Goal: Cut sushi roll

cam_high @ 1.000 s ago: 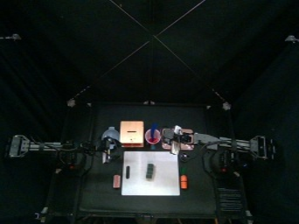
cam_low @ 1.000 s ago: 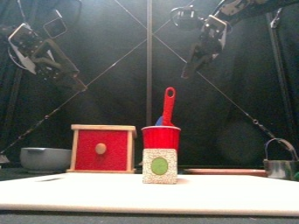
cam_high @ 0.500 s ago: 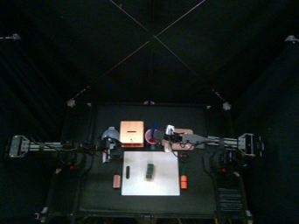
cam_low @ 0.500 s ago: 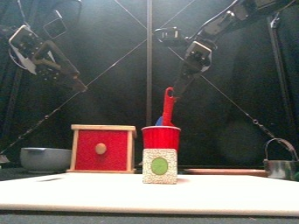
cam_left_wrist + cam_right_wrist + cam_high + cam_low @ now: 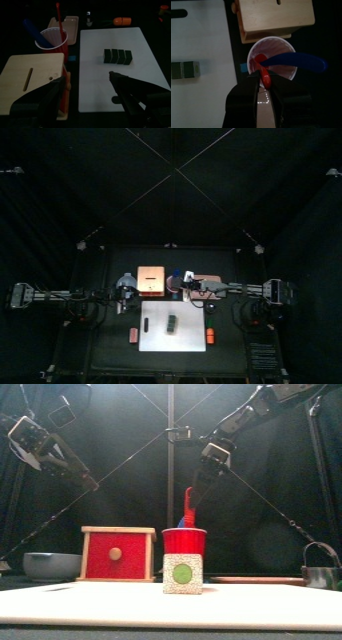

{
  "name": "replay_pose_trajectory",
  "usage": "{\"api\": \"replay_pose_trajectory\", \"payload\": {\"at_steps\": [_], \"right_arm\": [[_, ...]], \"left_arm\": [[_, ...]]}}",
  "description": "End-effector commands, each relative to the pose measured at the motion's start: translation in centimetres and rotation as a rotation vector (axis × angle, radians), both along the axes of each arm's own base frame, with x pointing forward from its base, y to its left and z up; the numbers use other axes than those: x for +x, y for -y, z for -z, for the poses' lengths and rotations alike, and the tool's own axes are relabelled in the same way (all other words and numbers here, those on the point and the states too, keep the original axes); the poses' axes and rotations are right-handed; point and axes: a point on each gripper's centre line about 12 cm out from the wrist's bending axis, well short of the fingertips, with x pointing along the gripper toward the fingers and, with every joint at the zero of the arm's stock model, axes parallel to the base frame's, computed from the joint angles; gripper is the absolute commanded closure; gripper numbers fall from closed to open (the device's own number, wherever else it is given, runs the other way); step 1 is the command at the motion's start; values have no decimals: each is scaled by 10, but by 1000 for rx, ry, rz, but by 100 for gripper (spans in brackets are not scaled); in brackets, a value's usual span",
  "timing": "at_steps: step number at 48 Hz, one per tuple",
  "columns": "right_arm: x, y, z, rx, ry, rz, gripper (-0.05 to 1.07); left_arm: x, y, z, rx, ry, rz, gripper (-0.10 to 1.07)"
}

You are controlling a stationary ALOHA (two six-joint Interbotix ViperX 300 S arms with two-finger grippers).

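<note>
Bench [image 5: 107, 353]: black, carrying everything here.
White board [image 5: 133, 85]: one, flat on the bench, wooden box [image 5: 30, 82] beside it.
Red cup [image 5: 274, 55]: one; the right wrist view looks down inside and shows two tools, a red stick [image 5: 263, 75] and a blue one [image 5: 298, 62]. From the front, the sushi roll hides the cup's lower part.
Sushi roll [image 5: 118, 56]: on the white board, toward its middle; only the left wrist view shows it split into four pieces side by side.
Right hand [image 5: 264, 89]: over the cup, nearly closed around the red stick.
Left hand [image 5: 88, 82]: wide open, holding nothing, above the board's edge.
</note>
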Motion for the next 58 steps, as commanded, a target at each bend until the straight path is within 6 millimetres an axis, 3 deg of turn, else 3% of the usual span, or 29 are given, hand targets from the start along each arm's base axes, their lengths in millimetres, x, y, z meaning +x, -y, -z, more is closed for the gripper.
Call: {"api": "replay_pose_trajectory", "payload": {"at_steps": [1,14,20,26,37,42,58], "right_arm": [[3,1,-27,-19,70,0,61],[-9,-2,-63,-24,168,14,63],[-28,-9,-93,-35,262,11,63],[-49,-19,-109,-29,352,4,63],[-78,-44,-112,49,592,-36,63],[-87,-54,-104,79,681,-56,63],[-81,-71,-78,102,780,-116,63]], "left_arm": [[3,-1,-6,-1,15,-3,-3],[3,-3,-6,11,9,-20,-3],[4,-4,-9,21,16,-20,-3],[6,-6,-14,56,21,-24,-3],[12,-6,-30,85,60,-6,-3],[17,-6,-38,85,81,4,-3],[51,-1,-39,39,64,80,-2]]}}
